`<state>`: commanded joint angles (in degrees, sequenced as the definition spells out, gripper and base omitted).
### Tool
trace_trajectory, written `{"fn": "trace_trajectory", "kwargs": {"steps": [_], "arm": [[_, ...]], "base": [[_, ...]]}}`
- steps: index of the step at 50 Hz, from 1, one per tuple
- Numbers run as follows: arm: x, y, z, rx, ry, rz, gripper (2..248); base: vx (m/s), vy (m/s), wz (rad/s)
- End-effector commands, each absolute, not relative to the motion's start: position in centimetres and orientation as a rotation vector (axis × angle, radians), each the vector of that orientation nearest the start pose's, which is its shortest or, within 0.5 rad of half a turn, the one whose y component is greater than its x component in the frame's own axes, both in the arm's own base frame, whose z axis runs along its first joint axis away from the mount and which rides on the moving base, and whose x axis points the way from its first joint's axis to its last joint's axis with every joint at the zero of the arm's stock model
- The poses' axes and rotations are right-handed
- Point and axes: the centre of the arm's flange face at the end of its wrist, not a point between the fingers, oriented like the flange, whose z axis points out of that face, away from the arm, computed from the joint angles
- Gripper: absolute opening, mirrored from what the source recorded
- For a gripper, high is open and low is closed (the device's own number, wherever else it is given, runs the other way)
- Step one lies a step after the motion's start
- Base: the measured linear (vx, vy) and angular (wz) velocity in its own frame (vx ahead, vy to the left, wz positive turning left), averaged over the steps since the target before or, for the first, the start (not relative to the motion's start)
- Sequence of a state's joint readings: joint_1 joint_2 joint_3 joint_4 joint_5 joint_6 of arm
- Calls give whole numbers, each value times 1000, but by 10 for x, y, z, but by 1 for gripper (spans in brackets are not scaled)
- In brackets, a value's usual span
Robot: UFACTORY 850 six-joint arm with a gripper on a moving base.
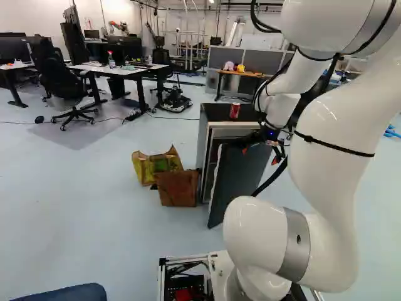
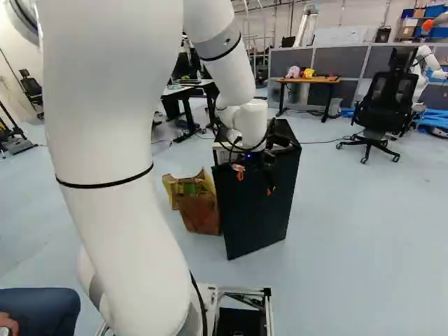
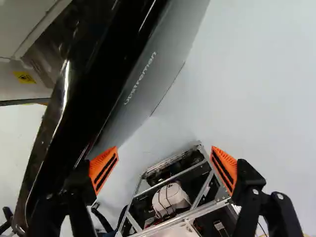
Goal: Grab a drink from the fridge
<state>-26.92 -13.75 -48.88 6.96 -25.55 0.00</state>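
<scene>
Fridge [image 1: 216, 115]: door [image 2: 252, 220] swung open, long axis vertical. Red can [image 1: 235, 111]: stands upright on top. Gripper [image 2: 255, 182]: fingers spread; door edge beside one, floor [image 3: 266, 84] beside the other.

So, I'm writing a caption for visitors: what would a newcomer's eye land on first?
Probably the big white jointed arm, filling the right of the left base view. Next, the small dark-topped fridge with its flat dark door open near the black, orange-padded pincer, and a red can on top. Left of it in that view, a yellow-green bag and a brown bag also draw notice.
</scene>
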Motion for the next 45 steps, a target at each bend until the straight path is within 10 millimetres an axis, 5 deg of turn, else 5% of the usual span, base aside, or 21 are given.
{"fn": "trace_trajectory", "kwargs": {"steps": [45], "arm": [[459, -150, 397, -3024, 667, -580, 247]], "base": [[0, 0, 0]]}}
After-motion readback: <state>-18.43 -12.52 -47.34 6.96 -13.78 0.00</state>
